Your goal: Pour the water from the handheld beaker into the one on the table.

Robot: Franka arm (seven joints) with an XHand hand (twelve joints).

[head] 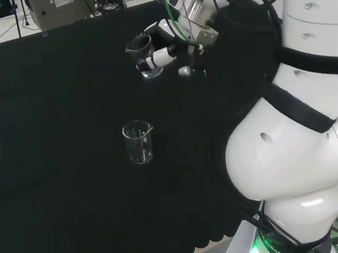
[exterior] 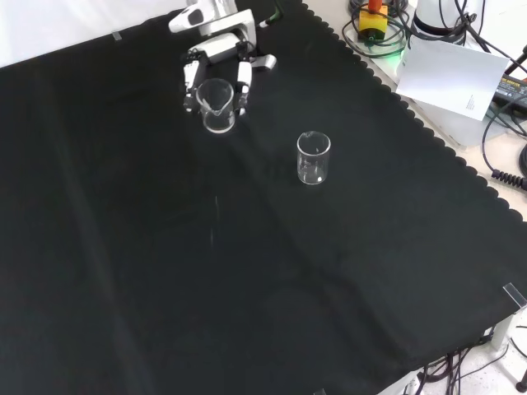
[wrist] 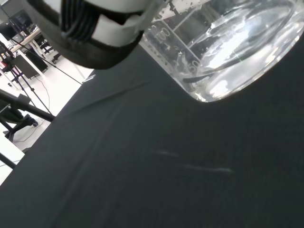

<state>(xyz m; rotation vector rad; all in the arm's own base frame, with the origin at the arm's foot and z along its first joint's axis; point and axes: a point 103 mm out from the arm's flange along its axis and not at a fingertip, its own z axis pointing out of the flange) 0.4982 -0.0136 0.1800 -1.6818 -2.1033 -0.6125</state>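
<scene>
Fingers (exterior: 244,82) clamped on held beaker (exterior: 216,105), upper left front view; centre spout over bench beaker (exterior: 314,157) before tipping slowly.

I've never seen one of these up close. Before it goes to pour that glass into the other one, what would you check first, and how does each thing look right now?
1. Held beaker gripped by the robot hand: ok, fingers curl round it in the front view.
2. Held beaker upright, not spilling: ok, only slightly tilted in the head view.
3. Water inside it: ok, the wrist view shows liquid at its base.
4. Table beaker standing upright with its mouth open: ok.
5. Held beaker above the table beaker: not ok, they stand apart in both the head and front views.
6. Cloth between them free of obstacles: ok.
</scene>
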